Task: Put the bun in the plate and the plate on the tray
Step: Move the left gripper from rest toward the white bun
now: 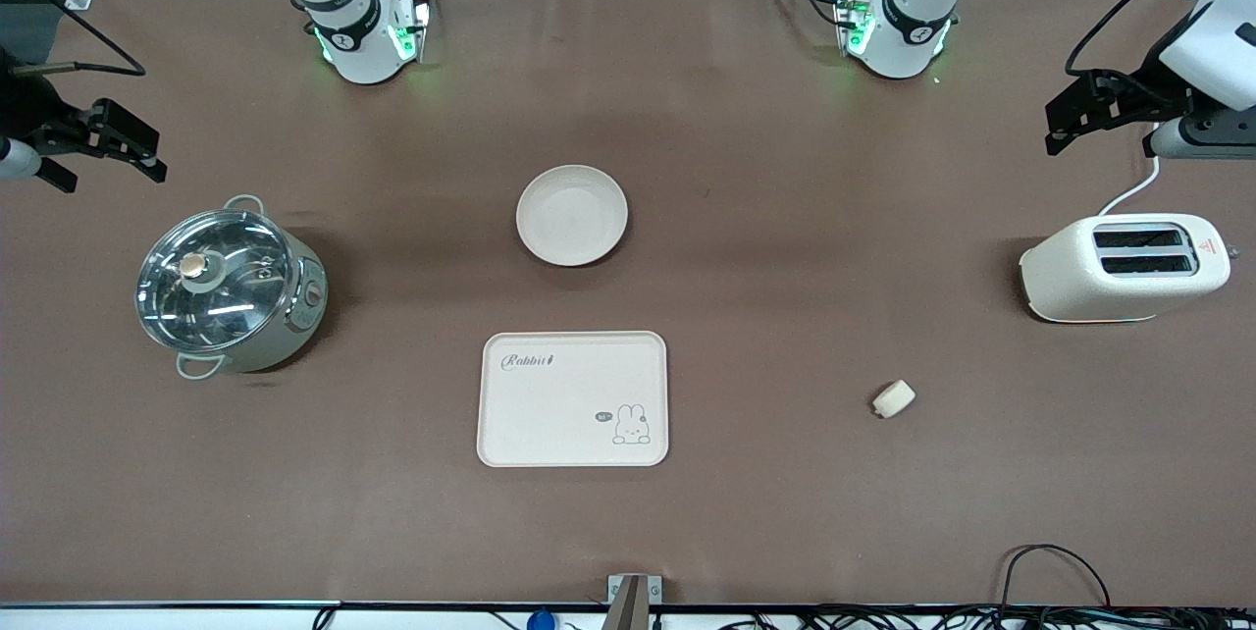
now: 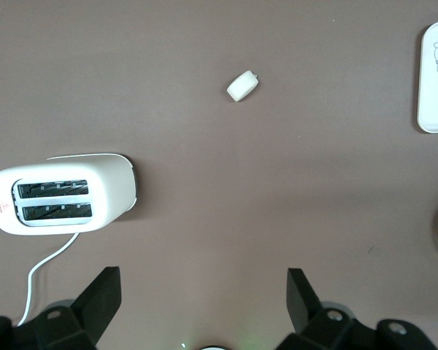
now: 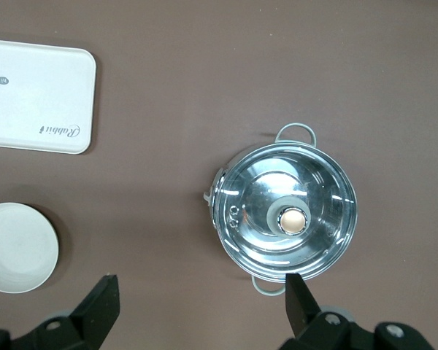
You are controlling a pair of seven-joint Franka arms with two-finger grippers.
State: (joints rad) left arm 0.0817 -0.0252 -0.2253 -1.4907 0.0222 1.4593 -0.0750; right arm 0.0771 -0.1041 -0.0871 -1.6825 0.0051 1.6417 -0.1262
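From the front, my left gripper (image 1: 1065, 125) hangs high at the left arm's end of the table, above the toaster (image 1: 1124, 267), jaws wide apart and holding nothing. My right gripper (image 1: 128, 144) hangs over the right arm's end, near the pot (image 1: 231, 288), jaws apart too. The plate (image 1: 572, 215) sits in the middle; the tray (image 1: 572, 398) lies nearer the camera. The bun (image 1: 893, 398) lies alone on the table toward the toaster. My left wrist sees the bun (image 2: 242, 85) and the toaster (image 2: 58, 200). My right wrist sees the pot (image 3: 285, 219), the plate (image 3: 16, 248) and the tray (image 3: 36, 106).

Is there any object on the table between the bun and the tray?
No. In the front view, only bare brown table lies between the bun and the tray. The left wrist view shows the same.
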